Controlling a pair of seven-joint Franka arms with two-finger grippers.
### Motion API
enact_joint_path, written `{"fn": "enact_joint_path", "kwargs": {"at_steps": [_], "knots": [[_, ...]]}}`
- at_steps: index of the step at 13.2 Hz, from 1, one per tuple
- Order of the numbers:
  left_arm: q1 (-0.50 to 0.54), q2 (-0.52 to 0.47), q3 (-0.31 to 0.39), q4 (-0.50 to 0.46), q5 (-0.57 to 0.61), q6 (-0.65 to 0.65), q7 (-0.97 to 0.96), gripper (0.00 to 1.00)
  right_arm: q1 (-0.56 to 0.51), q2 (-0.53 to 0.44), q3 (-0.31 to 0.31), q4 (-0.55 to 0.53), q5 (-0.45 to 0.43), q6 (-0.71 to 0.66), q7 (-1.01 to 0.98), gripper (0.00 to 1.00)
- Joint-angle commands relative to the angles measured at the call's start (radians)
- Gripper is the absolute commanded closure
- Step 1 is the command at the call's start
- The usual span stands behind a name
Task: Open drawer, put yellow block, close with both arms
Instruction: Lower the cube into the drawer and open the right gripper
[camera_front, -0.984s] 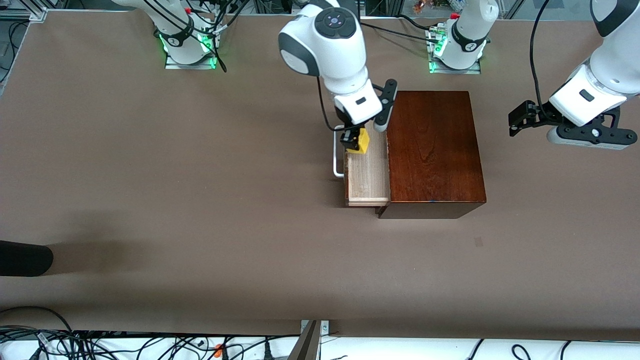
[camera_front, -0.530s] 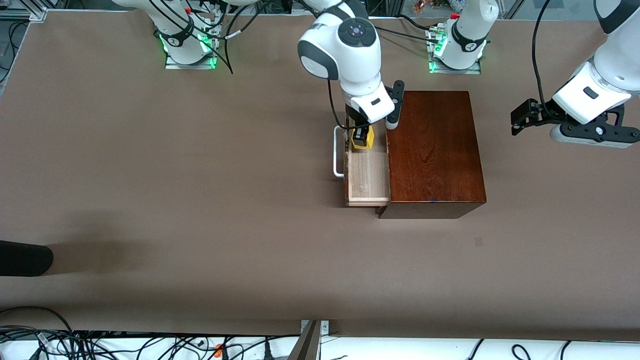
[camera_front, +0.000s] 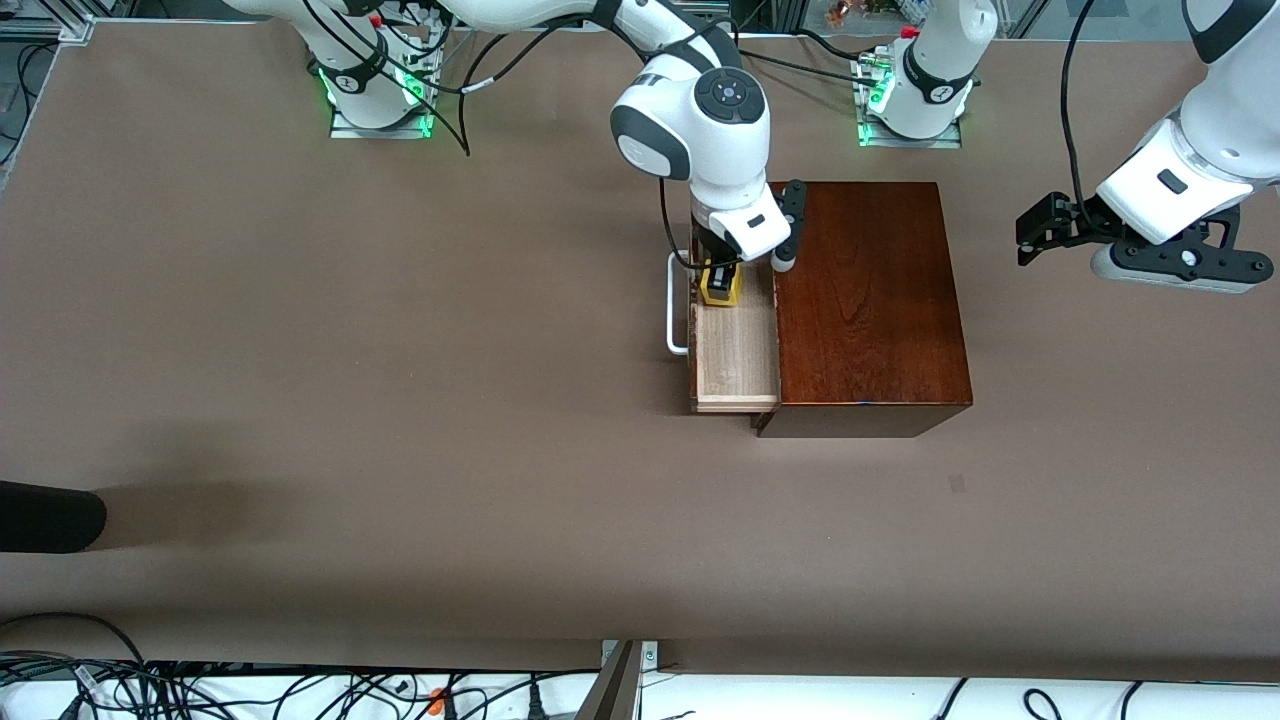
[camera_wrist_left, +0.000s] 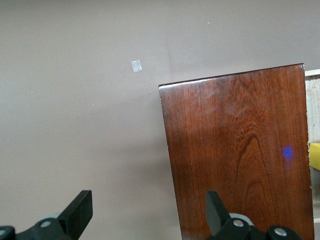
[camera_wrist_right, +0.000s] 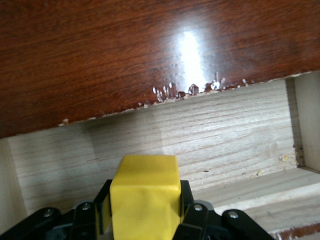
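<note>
A white handle (camera_front: 677, 305) fronts the drawer (camera_front: 738, 350), which stands pulled out of the dark wooden box (camera_front: 868, 300) toward the right arm's end of the brown table (camera_front: 350, 350). The right gripper (camera_front: 721, 279) reaches down into the open tray, its fingers clenched on the yellow block (camera_front: 720, 287), which sits low in the end of the drawer farther from the front camera. The right wrist view shows the block (camera_wrist_right: 145, 195) pinched between the black fingers (camera_wrist_right: 192, 220), above the pale wood floor of the drawer (camera_wrist_right: 225, 130), with the box's dark edge (camera_wrist_right: 150, 55) close by. Toward the left arm's end of the table, well clear of the box, the left gripper (camera_front: 1038, 232) waits in the air over bare tabletop, its fingers (camera_wrist_left: 77, 212) spread apart and holding nothing.
</note>
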Motion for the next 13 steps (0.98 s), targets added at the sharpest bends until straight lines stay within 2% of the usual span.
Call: {"fn": "enact_joint_path", "kwargs": {"at_steps": [1,3,4,5,6,10,13], "knots": [[0.002,-0.016,-0.002,0.007,-0.015,-0.022,0.022,0.00,0.010,0.020,-0.008,0.004,-0.025,0.003,0.020,0.81],[-0.003,-0.016,-0.002,0.007,-0.015,-0.022,0.023,0.00,0.010,0.024,-0.010,0.003,-0.027,0.019,0.014,0.74],[-0.003,-0.016,-0.002,0.008,-0.015,-0.022,0.023,0.00,0.004,0.023,-0.011,0.004,-0.040,0.020,0.008,0.65],[-0.003,-0.016,-0.002,0.008,-0.015,-0.022,0.023,0.00,-0.002,0.018,-0.011,0.009,-0.042,0.020,-0.006,0.15],[-0.003,-0.016,-0.002,0.007,-0.015,-0.022,0.023,0.00,-0.008,0.014,-0.011,0.013,-0.042,0.020,-0.007,0.00],[-0.004,-0.016,-0.002,0.007,-0.018,-0.025,0.023,0.00,-0.030,-0.022,-0.008,0.029,-0.022,-0.004,-0.003,0.00],[-0.004,-0.015,-0.004,0.007,-0.019,-0.030,0.023,0.00,-0.111,-0.117,-0.010,0.033,0.068,-0.075,-0.003,0.00]]}}
